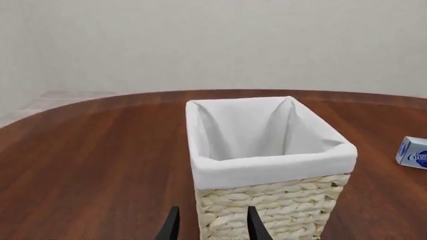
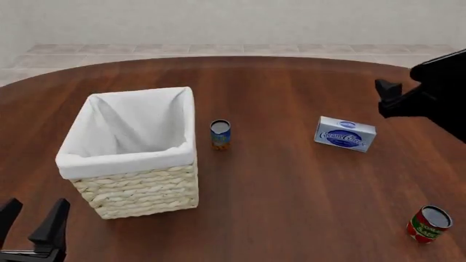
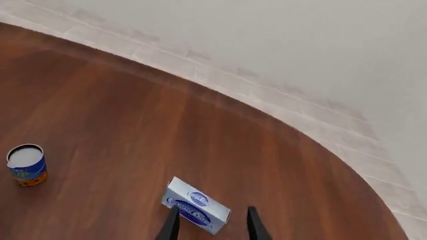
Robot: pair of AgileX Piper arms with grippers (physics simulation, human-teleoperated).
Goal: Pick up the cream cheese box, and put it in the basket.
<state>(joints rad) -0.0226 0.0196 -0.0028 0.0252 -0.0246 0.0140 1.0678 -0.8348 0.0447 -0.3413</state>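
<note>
The cream cheese box [image 2: 345, 134] lies flat on the table right of centre, pale blue-white with a dark blue oval logo. It also shows in the right wrist view [image 3: 197, 205] and at the edge of the left wrist view [image 1: 413, 152]. The wicker basket [image 2: 138, 188] with white cloth lining stands at the left, empty inside. My right gripper [image 3: 213, 210] is open and empty, raised above the table, with the box just beyond its fingers; in the front view [image 2: 387, 101] it hangs to the right of the box. My left gripper [image 2: 33, 218] is open and empty, in front of the basket [image 1: 293, 200].
A small blue-and-yellow can [image 2: 220, 134] stands between the basket and the box, also in the right wrist view [image 3: 27, 165]. A red can [image 2: 429, 224] stands at the front right. The round wooden table's far edge [image 2: 240, 59] borders a tiled floor.
</note>
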